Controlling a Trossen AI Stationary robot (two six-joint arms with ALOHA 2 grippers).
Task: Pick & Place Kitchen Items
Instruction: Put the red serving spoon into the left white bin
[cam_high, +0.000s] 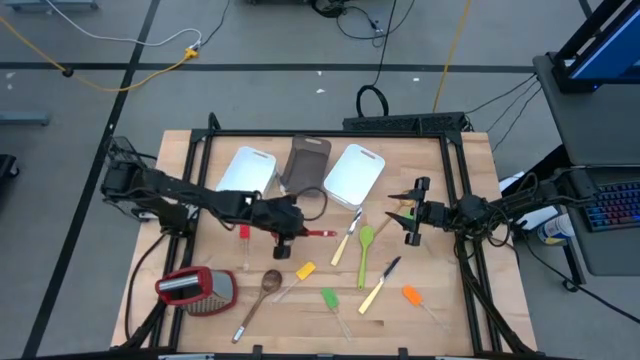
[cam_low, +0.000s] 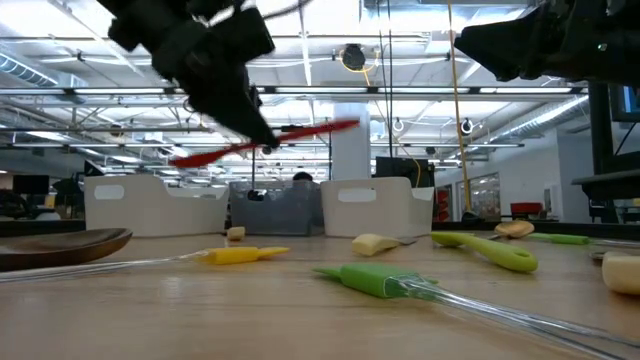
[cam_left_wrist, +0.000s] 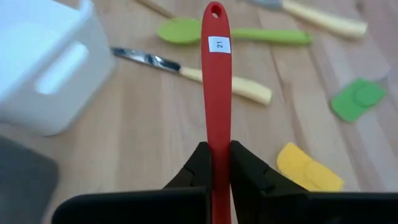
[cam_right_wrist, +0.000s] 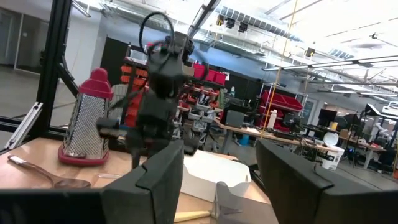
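Observation:
My left gripper (cam_high: 285, 236) is over the middle of the table, shut on a red utensil (cam_low: 300, 134) that is held clear above the wood. Its long handle, with a hole and a white label at its free end (cam_left_wrist: 217, 43), points toward the table's right. My right gripper (cam_high: 408, 216) hovers open and empty at the right, above the table; its two fingers show apart in the right wrist view (cam_right_wrist: 217, 180). A green spoon (cam_high: 366, 246), pale-handled knives (cam_high: 347, 240) (cam_high: 380, 285), spatulas and a wooden spoon (cam_high: 262, 290) lie flat on the table. My left gripper pinches the red utensil's handle (cam_left_wrist: 218, 146) between its two fingers, well back from the labelled free end. The fingers slant down from the table's left and steeply cross the handle, which runs on past the fingertips. The utensil is lifted clear and slightly tilted, its free end higher.
Two white tubs (cam_high: 247, 170) (cam_high: 353, 175) and a dark tub (cam_high: 307, 162) stand at the far side. A metal grater with a red top (cam_high: 195, 290) lies at the near left. Yellow (cam_high: 303, 272), green (cam_high: 330, 300) and orange (cam_high: 412, 296) spatulas lie near the front.

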